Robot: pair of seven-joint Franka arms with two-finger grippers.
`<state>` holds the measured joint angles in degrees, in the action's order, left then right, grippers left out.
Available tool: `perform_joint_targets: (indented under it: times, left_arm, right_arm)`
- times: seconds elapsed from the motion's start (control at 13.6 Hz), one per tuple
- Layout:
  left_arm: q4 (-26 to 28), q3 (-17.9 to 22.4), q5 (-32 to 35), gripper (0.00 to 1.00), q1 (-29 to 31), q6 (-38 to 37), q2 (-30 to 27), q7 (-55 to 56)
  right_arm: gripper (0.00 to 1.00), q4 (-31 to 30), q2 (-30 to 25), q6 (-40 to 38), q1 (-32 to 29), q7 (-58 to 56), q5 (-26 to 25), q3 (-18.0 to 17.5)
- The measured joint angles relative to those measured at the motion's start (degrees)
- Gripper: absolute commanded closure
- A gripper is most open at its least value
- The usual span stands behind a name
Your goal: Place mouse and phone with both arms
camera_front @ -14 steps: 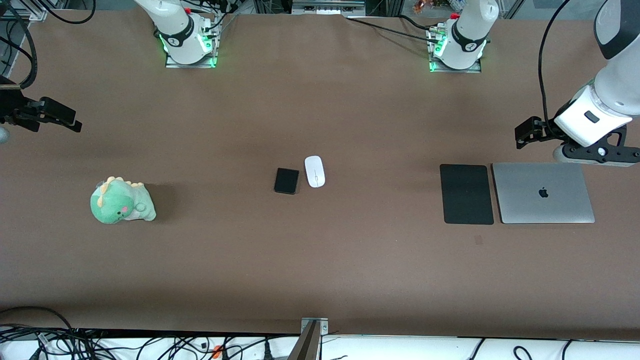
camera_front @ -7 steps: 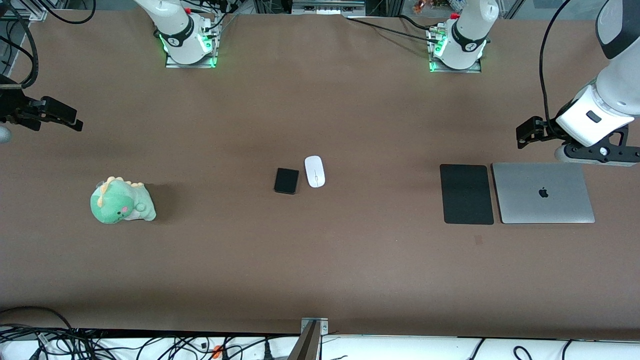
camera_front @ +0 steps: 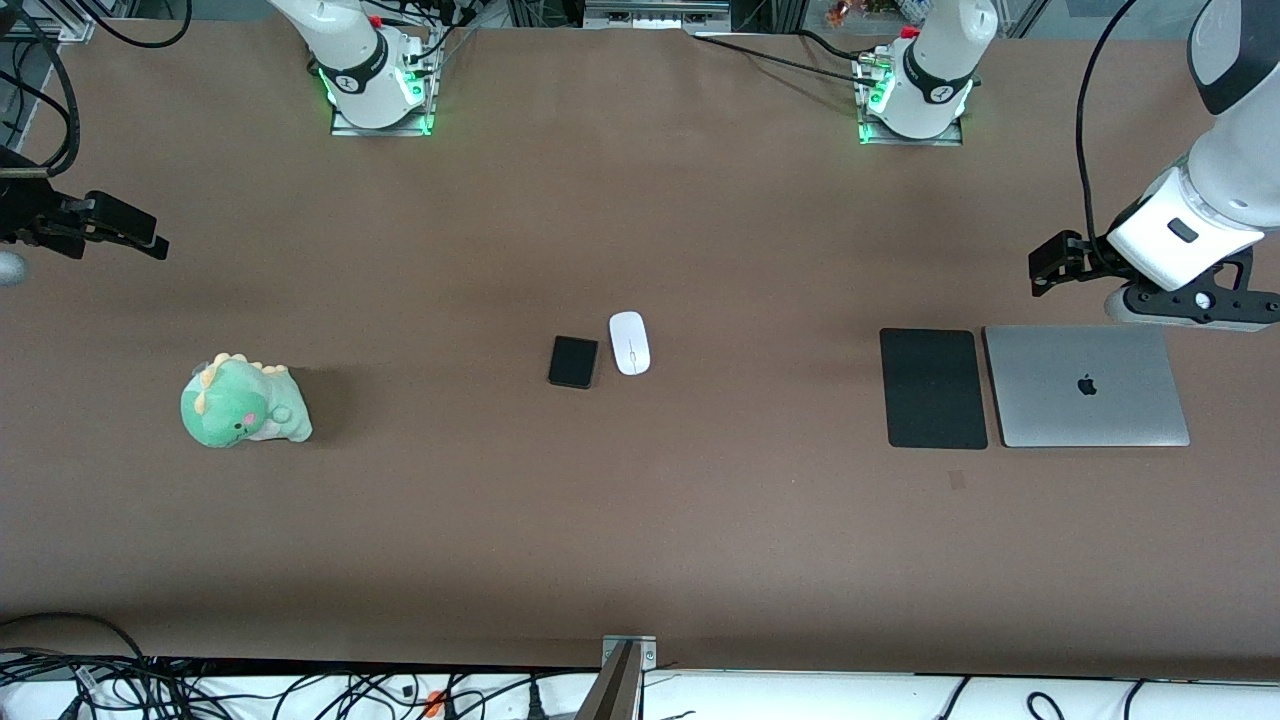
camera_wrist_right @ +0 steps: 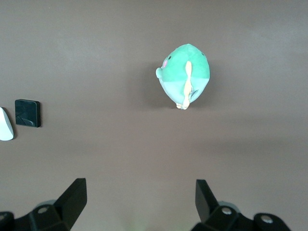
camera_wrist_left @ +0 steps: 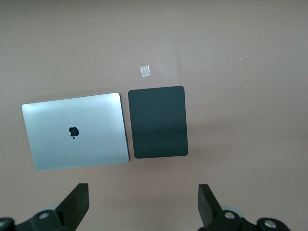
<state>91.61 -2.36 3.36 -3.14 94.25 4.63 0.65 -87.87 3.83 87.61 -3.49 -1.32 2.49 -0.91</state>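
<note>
Mouse (camera_front: 629, 343) and phone (camera_front: 573, 361) touching-close mid-frame, probably equally distant from both released grippers: left gripper (camera_wrist_left: 143, 202) mid-right, right gripper (camera_wrist_right: 139, 199) mid-left.

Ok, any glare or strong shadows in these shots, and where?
Front view: the plush dinosaur casts a soft shadow toward the table's middle; the laptop lid shows a mild sheen. Left wrist view: the lid is brighter at one edge. Right wrist view: even, dim light.

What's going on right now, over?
Left gripper open above laptop end. Right gripper open near plush dinosaur. Mouse and phone side by side mid-table, untouched, unobstructed.
</note>
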Motion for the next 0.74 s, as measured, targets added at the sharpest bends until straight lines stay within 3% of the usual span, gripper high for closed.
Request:
perform_joint_targets:
  times: [0.74]
  left_arm:
    - [-0.1, 0.5, -2.3, 0.00, 0.4, -1.5, -0.2, 1.4]
  right_arm:
    - [0.00, -1.4, 1.7, -0.1, 0.2, 0.0, 0.0, -0.1]
